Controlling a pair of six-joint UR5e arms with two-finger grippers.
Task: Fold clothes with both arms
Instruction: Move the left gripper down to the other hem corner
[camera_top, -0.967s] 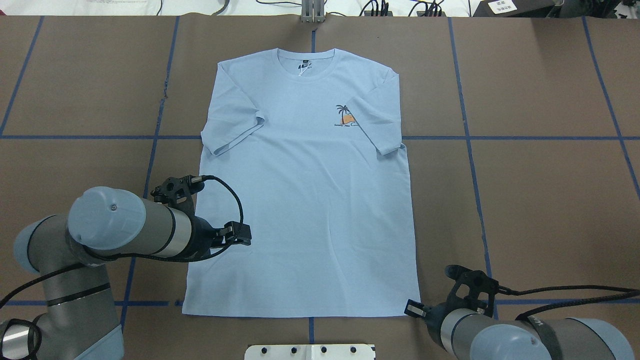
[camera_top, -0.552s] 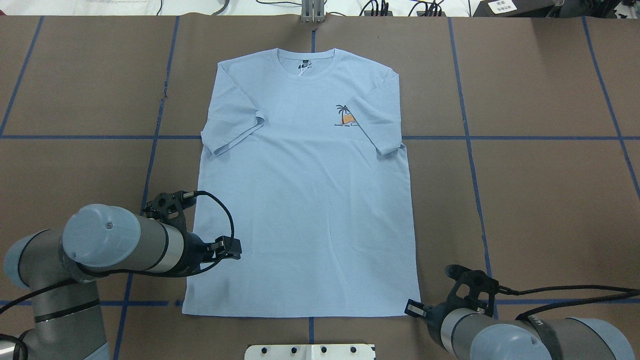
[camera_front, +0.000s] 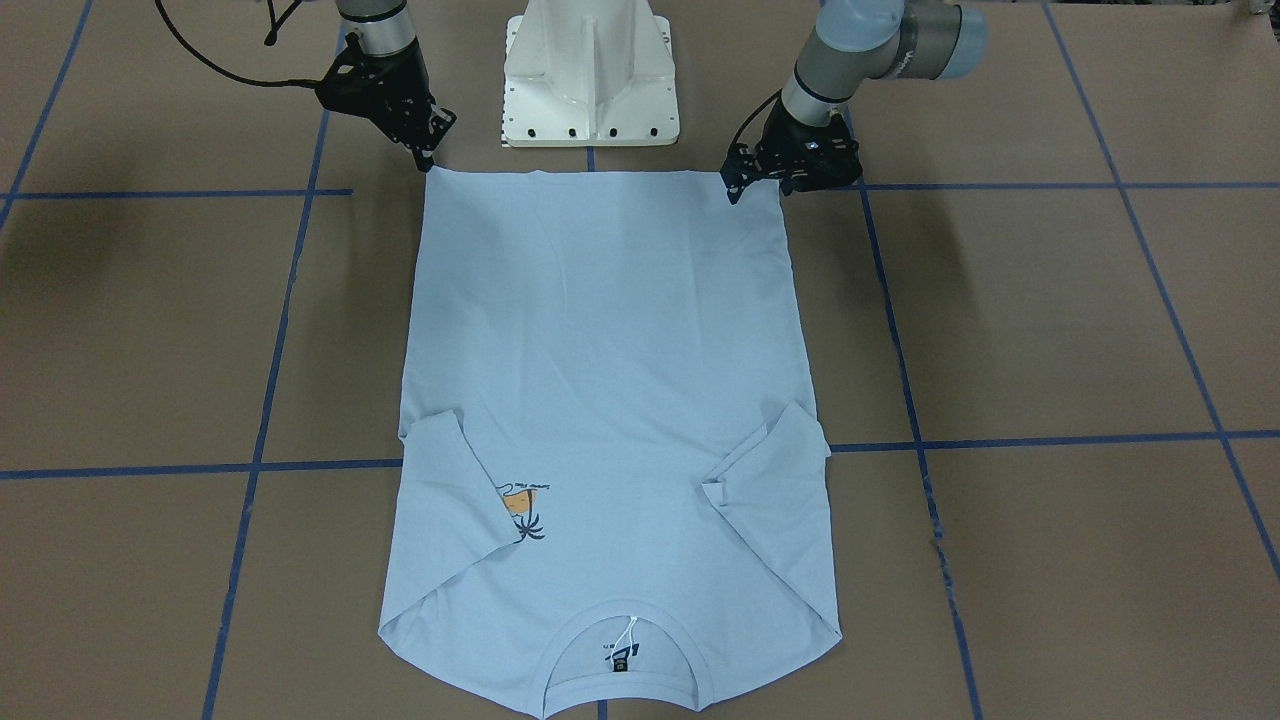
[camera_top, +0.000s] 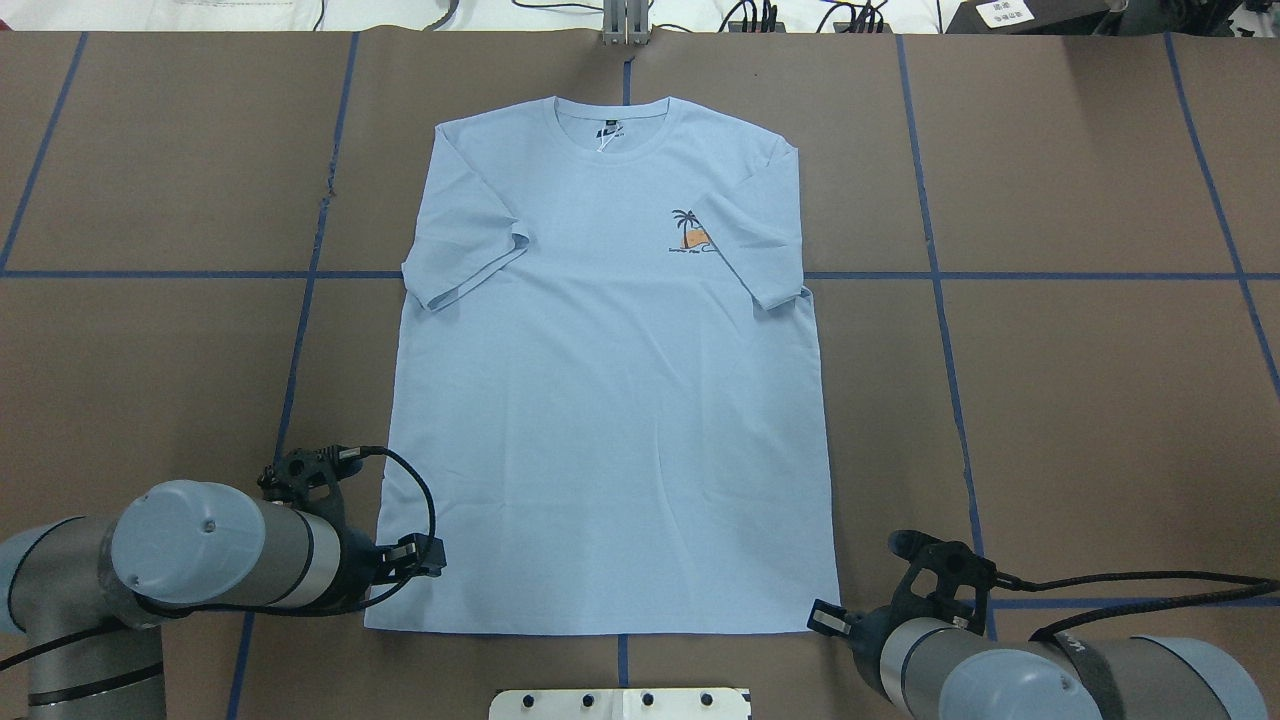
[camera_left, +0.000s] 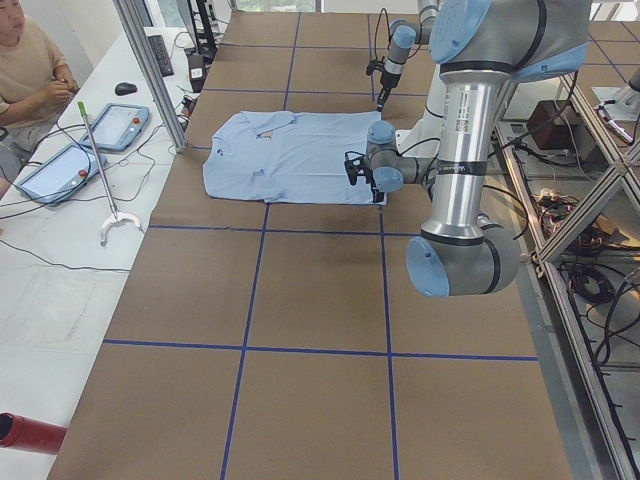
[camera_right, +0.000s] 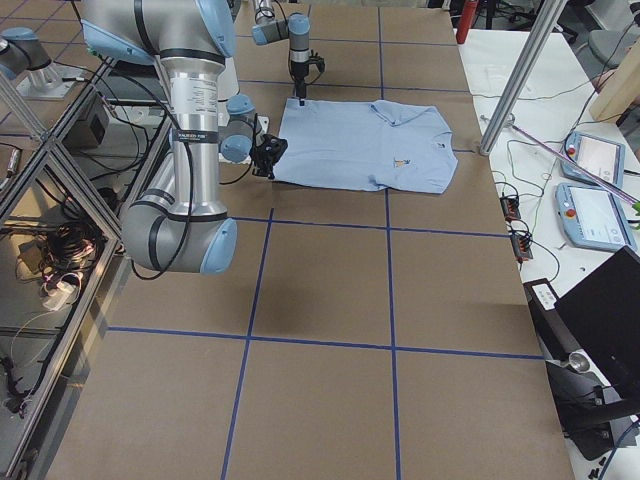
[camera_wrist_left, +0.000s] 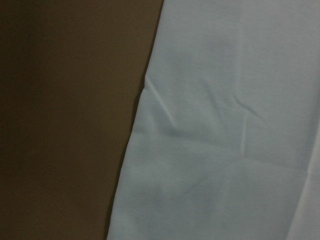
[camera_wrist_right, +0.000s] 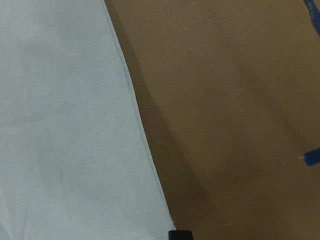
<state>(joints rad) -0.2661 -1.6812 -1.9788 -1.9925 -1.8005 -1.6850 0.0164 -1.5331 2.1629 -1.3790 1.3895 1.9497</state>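
The light blue short-sleeved T-shirt (camera_top: 610, 420) is lying flat, chest up, on the brown paper-covered table (camera_top: 1100, 400) crossed by blue tape lines. The black two-finger left gripper (camera_top: 395, 568) is hanging low over the shirt's side edge on the robot's left, just up from the hem corner. Its wrist camera is showing only cloth meeting brown paper. The black two-finger right gripper (camera_top: 835, 620) is sitting at the opposite hem corner, just beside the cloth. I cannot tell whether it is touching the fabric. The left gripper is spread wide open, and the right gripper is closed. The shirt's long axis is running straight away from the robot. Its hem is lying nearest the white pedestal base (camera_front: 590, 80), and its round collar with the dark neck label (camera_top: 606, 131) is pointing at the far table edge. Both sleeves are lying folded inward, the one on the robot's right resting against the small orange-and-dark palm print (camera_top: 690, 235).
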